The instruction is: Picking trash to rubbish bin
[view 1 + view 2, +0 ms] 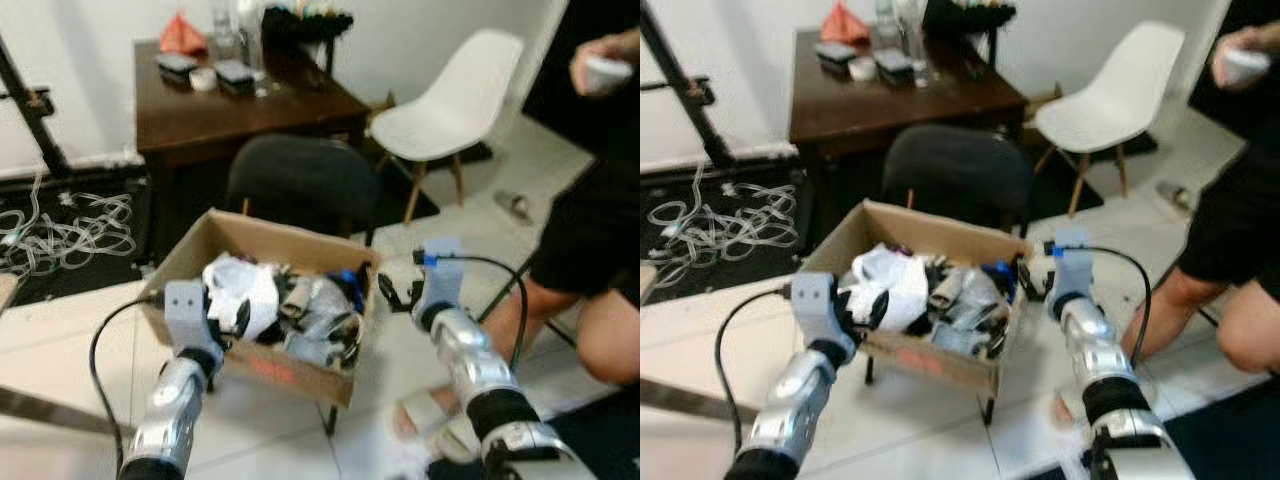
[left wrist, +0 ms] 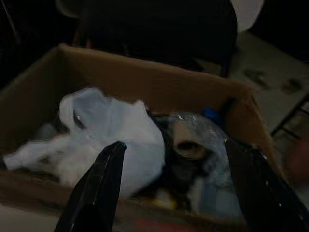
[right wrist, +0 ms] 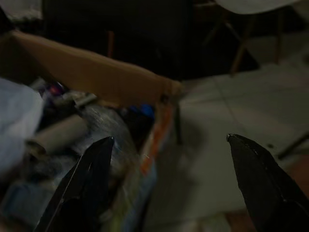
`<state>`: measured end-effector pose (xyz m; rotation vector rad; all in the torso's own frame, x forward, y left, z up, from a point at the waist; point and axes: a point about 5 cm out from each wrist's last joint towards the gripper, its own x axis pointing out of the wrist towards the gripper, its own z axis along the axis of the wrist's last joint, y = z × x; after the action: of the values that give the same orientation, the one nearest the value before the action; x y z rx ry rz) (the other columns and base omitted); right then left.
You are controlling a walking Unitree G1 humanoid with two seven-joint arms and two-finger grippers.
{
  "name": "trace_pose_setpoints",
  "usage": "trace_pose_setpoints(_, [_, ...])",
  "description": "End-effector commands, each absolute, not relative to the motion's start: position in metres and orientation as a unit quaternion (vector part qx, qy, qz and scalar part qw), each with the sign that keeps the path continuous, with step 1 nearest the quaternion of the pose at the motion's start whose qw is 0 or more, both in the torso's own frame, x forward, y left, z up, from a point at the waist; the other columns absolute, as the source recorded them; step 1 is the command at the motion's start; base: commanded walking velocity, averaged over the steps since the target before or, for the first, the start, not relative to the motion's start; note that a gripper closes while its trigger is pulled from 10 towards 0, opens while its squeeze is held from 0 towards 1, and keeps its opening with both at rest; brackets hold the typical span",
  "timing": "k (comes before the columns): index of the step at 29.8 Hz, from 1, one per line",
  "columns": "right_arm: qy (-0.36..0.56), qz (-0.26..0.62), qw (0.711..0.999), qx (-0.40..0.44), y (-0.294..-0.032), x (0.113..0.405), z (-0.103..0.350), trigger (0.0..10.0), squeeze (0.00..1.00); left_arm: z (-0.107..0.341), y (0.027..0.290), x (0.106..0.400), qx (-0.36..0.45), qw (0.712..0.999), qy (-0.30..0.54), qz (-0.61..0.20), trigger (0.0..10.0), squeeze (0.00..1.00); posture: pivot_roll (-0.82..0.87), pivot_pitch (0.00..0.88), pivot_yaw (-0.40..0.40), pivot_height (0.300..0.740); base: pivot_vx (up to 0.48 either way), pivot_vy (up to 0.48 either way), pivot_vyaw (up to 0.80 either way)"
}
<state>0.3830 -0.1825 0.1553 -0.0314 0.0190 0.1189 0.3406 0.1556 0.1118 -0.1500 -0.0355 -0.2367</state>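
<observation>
Cardboard walls of the rubbish box (image 1: pixel 300 245) hold the white bag (image 2: pixel 116 130) and other trash, while the left gripper (image 2: pixel 176 186) and right gripper (image 3: pixel 169 181), both wide open and empty, flank it, seemingly finished dropping.

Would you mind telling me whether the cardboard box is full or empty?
Full: the cardboard box holds a white plastic bag, a cardboard tube and other trash near its rim.
</observation>
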Motion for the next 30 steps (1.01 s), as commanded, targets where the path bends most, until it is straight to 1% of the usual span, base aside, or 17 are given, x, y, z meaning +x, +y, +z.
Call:
trace_pose_setpoints(1, [0.024,0.072,0.997,-0.018,-0.174,0.381,0.146,10.0,0.0,0.101,0.162,0.335,-0.072,0.991,0.003,-0.109,10.0,0.0,-0.11,0.191,0.025,0.74,-0.368,0.0,0.0])
trace_pose_setpoints(5, [0.028,0.08,0.996,-0.022,-0.172,0.38,0.143,10.0,0.0,0.101,0.161,0.335,-0.071,0.991,0.003,-0.111,10.0,0.0,-0.11,0.19,0.026,0.74,-0.368,0.0,0.0])
trace_pose_setpoints(11, [0.033,0.116,0.992,-0.029,-0.161,0.377,0.137,10.0,0.0,0.101,0.16,0.335,-0.067,0.991,0.004,-0.114,10.0,0.0,-0.11,0.183,0.022,0.74,-0.367,0.0,0.0])
trace_pose_setpoints(20, [0.027,0.139,0.989,-0.04,-0.156,0.377,0.139,10.0,0.0,0.102,0.159,0.335,-0.068,0.991,-0.001,-0.115,10.0,0.0,-0.11,0.181,0.02,0.74,-0.358,0.0,0.0])
trace_pose_setpoints(30, [0.03,0.159,0.986,-0.051,-0.153,0.374,0.136,10.0,0.0,0.105,0.159,0.334,-0.073,0.99,-0.013,-0.119,10.0,0.0,-0.11,0.183,0.021,0.74,0.0,0.0,0.76])
